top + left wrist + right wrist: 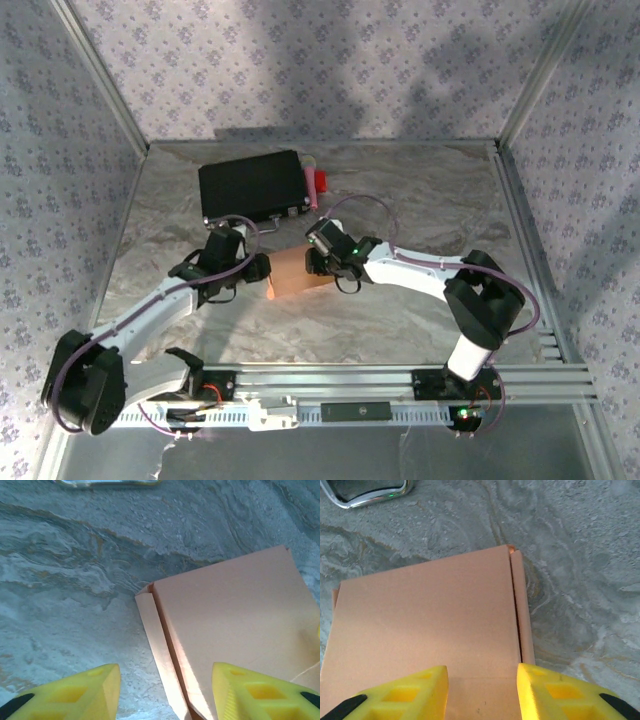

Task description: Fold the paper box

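The paper box [293, 273] is light orange-tan and lies on the marbled table between the two arms. My left gripper [256, 268] is at its left end and my right gripper [326, 262] at its right end. In the left wrist view the box [235, 615] fills the right side, and its narrow side flap [155, 640] runs down between the open yellow fingers [95, 695] of the left gripper [167, 700], clear of the left one. From the right wrist, the right gripper [482, 695] stands open over the box's flat top panel [420, 620], a side flap [522, 610] by its right finger.
A black rectangular case [252, 186] lies behind the box, with a red-pink object [318, 182] at its right end. Aluminium posts and patterned walls close in the table; a metal rail [400, 385] runs along the near edge.
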### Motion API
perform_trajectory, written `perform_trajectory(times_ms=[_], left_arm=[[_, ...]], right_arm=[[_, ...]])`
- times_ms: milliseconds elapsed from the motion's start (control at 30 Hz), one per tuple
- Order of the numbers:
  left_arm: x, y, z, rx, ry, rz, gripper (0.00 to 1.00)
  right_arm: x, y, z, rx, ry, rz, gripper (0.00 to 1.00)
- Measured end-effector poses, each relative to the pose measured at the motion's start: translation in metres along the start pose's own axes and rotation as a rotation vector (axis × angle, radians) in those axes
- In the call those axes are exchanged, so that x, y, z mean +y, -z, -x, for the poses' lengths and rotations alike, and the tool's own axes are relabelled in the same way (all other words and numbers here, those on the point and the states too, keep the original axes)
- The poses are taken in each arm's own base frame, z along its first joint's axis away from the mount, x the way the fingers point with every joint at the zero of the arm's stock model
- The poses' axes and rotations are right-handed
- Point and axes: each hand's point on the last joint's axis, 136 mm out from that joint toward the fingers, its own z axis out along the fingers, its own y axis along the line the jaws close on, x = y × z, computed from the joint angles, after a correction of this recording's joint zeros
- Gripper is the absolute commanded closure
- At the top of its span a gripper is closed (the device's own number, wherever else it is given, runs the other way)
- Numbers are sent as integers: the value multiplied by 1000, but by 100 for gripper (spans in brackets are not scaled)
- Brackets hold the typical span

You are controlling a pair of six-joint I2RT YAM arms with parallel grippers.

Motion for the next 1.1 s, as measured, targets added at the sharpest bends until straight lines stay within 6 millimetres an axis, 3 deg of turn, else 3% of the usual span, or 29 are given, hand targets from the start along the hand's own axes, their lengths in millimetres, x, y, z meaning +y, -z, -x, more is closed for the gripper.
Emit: perform_trajectory(times_ms=[200, 433, 733, 900, 1100], left_arm=[[-1, -24, -18, 104, -4, -22, 60], [-3, -29, -21, 92, 10, -55, 62], [-6, -39, -22, 84, 21, -75, 73], [-9, -40, -21, 75, 22, -84, 78], [-9, -40, -20, 71, 21, -84, 79]], right_arm=[[-2, -1, 0, 4, -9, 8, 60], [-4, -3, -3, 13, -4, 4, 64], [-4, -4, -5, 17, -3, 5, 66], [-3, 2, -4, 9, 6, 9, 62], [-12, 27, 10, -44, -31, 59, 50]])
